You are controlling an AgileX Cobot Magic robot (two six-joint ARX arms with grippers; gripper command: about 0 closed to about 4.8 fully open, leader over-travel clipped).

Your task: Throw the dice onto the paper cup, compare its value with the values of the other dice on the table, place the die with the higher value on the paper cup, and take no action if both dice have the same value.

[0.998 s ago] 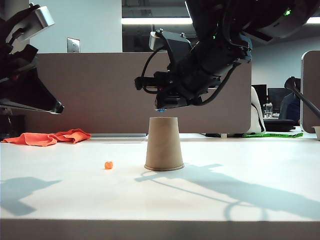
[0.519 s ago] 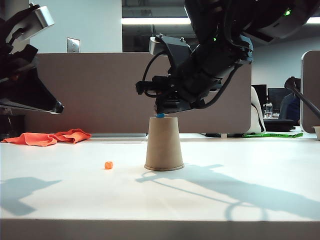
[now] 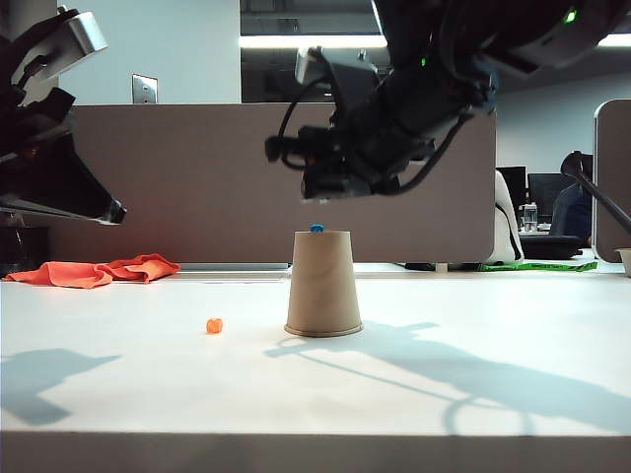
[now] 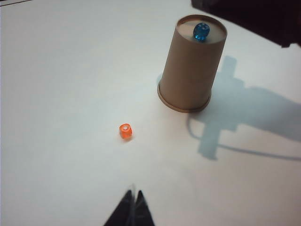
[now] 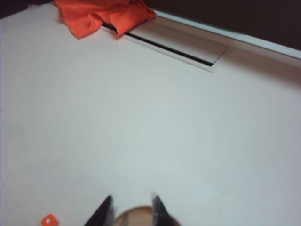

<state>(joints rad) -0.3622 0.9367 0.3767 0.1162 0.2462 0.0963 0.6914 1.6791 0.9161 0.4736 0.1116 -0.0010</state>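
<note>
The tan paper cup (image 3: 323, 284) stands upside down in the middle of the white table (image 3: 493, 384). The small blue die (image 3: 316, 228) rests on the cup's upturned base, also plain in the left wrist view as the blue die (image 4: 201, 31) on the cup (image 4: 190, 66). My right gripper (image 3: 317, 200) hangs just above it, open and empty; its fingertips (image 5: 107, 203) frame the cup's top (image 5: 134, 215). The orange die (image 3: 214, 325) lies on the table left of the cup. My left gripper (image 4: 133, 194) is shut, raised at the far left, away from both dice.
An orange cloth (image 3: 94, 270) lies at the back left of the table. A grey partition wall (image 3: 197, 177) runs behind the table. A slot in the tabletop (image 5: 164, 47) sits near the cloth.
The right gripper opened and let go of the blue die, which now sits on the cup's base. The gripper then rose a little above the cup. The left arm has not moved.
</note>
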